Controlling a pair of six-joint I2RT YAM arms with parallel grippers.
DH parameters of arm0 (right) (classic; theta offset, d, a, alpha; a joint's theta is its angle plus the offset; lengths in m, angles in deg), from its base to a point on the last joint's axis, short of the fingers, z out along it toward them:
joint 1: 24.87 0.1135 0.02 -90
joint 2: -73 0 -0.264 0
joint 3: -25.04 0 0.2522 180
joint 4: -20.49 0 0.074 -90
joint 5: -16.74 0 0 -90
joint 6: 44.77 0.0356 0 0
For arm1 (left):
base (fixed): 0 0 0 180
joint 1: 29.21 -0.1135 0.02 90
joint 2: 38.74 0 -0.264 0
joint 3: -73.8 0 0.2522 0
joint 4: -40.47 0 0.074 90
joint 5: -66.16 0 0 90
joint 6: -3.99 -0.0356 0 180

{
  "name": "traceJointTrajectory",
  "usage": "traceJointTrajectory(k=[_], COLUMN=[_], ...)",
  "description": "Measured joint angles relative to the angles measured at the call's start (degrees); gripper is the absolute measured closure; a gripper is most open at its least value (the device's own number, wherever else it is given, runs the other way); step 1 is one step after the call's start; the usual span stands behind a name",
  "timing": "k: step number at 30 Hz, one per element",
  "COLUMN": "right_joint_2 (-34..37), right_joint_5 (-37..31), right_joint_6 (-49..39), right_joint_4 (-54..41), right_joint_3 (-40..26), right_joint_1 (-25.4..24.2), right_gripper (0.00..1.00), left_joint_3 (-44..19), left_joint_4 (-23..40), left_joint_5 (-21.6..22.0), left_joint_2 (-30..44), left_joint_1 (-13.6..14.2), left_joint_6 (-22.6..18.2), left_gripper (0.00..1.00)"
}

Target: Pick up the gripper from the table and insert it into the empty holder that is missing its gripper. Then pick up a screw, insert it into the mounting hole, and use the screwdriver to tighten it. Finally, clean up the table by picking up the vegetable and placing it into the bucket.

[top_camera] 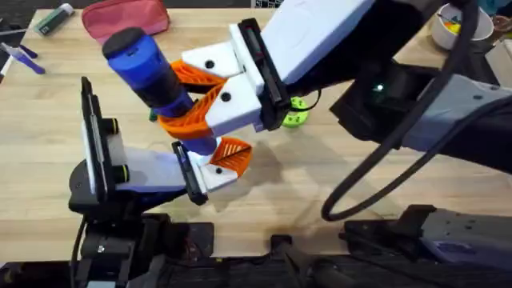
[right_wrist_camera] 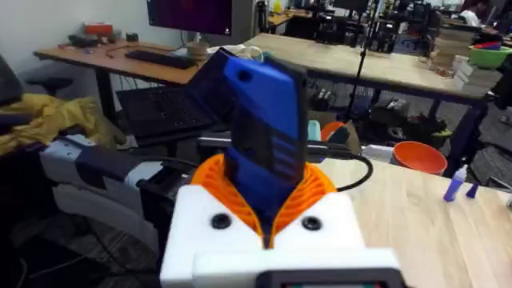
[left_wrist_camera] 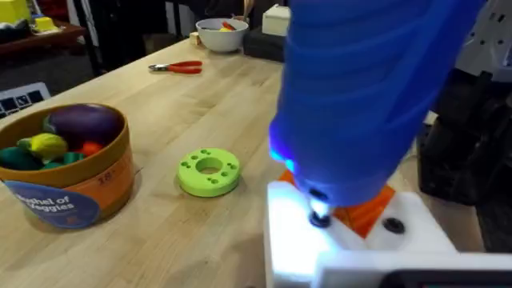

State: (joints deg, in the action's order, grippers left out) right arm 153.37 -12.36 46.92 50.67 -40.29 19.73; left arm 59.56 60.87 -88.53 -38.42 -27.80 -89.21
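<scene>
1. Pale wooden table (top_camera: 336,172) carries the scene; a red pouch (top_camera: 128,18) lies at its far edge, and red-handled pliers (left_wrist_camera: 178,67) lie near a white bowl (left_wrist_camera: 222,34).
2. Right gripper (top_camera: 192,92) reaches across the middle, its orange pads closed on the blue screwdriver (top_camera: 148,68), which stands tilted between them.
3. From the left wrist, the screwdriver's metal tip meets a dark hole in the white holder (left_wrist_camera: 352,240), with an orange piece just behind it.
4. Left gripper (top_camera: 228,160) sits low under the screwdriver; an orange tip shows on a white block, but I cannot tell how far its fingers are spread.
5. Brown-orange bucket (left_wrist_camera: 76,172) holds colourful toy produce, near a bright-green disc (left_wrist_camera: 209,170).
6. What may be the dark-green vegetable (top_camera: 152,116) peeks out beside the screwdriver, mostly hidden.
</scene>
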Motion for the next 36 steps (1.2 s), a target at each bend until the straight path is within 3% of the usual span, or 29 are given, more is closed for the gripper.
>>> traceJointTrajectory(k=[7,13,23,27,31,33,34,36], right_joint_2=[0.0,0.2,-2.2,-2.3,-2.3,-2.3,-2.3,-2.3], right_joint_5=[0.0,-0.2,-0.2,-0.2,-3.2,-8.0,-16.7,-22.6], right_joint_6=[0.0,2.6,4.1,3.3,-2.3,-7.4,-14.9,-18.7], right_joint_4=[0.4,8.4,3.4,-8.7,-34.6,-50.1,-67.1,-75.0], right_joint_3=[0.1,0.7,-2.7,-7.3,-15.3,-20.5,-27.8,-32.4], right_joint_1=[0.0,-0.5,-2.4,-3.4,-6.1,-7.2,-8.6,-9.7], right_gripper=[0.977,0.977,0.977,0.977,0.977,0.977,0.977,0.977], left_joint_3=[0.0,0.0,0.0,0.0,0.0,0.0,0.0,0.0], left_joint_4=[0.0,0.0,0.0,0.0,0.0,0.0,0.0,0.0], left_joint_5=[0.0,0.0,0.0,0.0,0.0,0.0,0.0,0.0], left_joint_2=[0.0,0.0,0.0,0.0,0.0,0.0,0.0,0.0], left_joint_1=[0.0,0.0,0.0,0.0,0.0,0.0,0.0,0.0], left_joint_6=[0.0,0.0,0.0,0.0,0.0,0.0,0.0,0.0], left_gripper=[0.994,0.994,0.994,0.994,0.994,0.994,0.994,0.994])
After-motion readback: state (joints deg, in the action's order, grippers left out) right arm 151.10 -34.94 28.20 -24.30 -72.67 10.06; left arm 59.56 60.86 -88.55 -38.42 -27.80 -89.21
